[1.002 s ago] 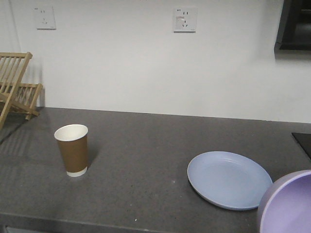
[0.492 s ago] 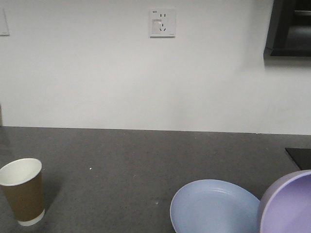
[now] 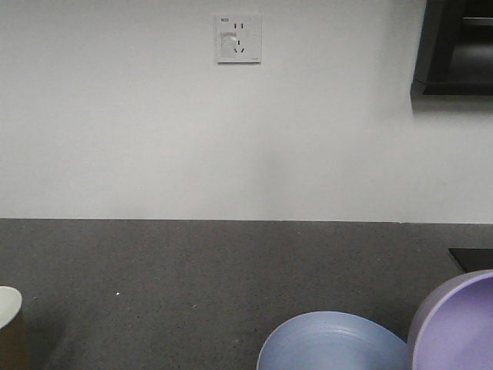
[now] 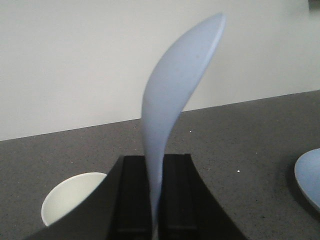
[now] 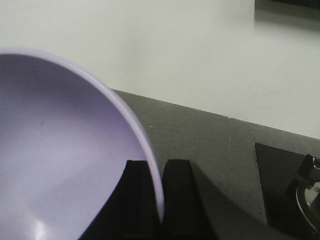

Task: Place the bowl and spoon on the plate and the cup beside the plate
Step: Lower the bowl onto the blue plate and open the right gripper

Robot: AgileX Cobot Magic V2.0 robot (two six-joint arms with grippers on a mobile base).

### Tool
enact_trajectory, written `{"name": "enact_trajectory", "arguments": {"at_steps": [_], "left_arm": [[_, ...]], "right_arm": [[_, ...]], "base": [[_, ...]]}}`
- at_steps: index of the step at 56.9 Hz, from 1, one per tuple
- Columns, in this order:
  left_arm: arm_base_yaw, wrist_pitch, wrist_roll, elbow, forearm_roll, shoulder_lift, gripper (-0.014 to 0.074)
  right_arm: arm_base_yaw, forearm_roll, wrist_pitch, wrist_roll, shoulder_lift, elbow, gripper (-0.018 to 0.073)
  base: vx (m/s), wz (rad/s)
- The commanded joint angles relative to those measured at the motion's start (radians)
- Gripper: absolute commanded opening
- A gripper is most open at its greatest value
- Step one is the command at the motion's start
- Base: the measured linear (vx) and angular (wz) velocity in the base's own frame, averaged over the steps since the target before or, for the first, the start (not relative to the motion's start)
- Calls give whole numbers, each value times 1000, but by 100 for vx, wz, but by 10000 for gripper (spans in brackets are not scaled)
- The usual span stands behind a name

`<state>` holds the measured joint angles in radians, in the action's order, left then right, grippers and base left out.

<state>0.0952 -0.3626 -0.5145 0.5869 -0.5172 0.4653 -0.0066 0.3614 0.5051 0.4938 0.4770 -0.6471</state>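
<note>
**Bowl and spoon in hand, neither yet on the plate**

The plate [image 3: 331,345] lies flat on the dark counter [image 3: 192,270] at the bottom edge of the front view, with only its far part showing. That part holds nothing.

The bowl [image 3: 456,324] is just to the right of the plate, tilted steeply so that its hollow faces the camera. The right gripper [image 5: 155,200] is clamped on the bowl's rim, with one finger inside the wall and one outside. The bowl is lifted beside the plate rather than resting on it. How high it hangs cannot be told.

The left gripper [image 4: 154,200] is closed on the handle of the spoon [image 4: 175,90]. The spoon stands nearly upright with its scoop at the top, against the white wall [image 3: 154,139]. In the left wrist view it is left of the plate and apart from it, with the plate's edge just showing at the right margin.

The cup [image 4: 70,197] stands upright on the counter, well to the left of the plate and not beside it.

As a judgement, the task is in its middle stretch. Both pickups look done and all three placements remain. The bowl has to be levelled and set on the plate, and the spoon laid on the plate with it. The cup then has to be brought in next to the plate, which needs a free gripper.
</note>
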Motion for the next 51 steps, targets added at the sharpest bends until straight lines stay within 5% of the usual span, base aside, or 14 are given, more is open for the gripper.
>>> {"name": "enact_trajectory", "arguments": {"at_steps": [1, 30, 51], "left_arm": [[1, 76, -1, 26, -24, 6, 0], [1, 76, -1, 26, -24, 6, 0], [1, 74, -1, 26, -24, 6, 0]], "right_arm": [[1, 11, -86, 0, 5, -31, -8], [1, 11, -87, 0, 5, -31, -8], [1, 181, -144, -15, 88, -31, -8]], "base": [[4, -1], [1, 0], [0, 0]]}}
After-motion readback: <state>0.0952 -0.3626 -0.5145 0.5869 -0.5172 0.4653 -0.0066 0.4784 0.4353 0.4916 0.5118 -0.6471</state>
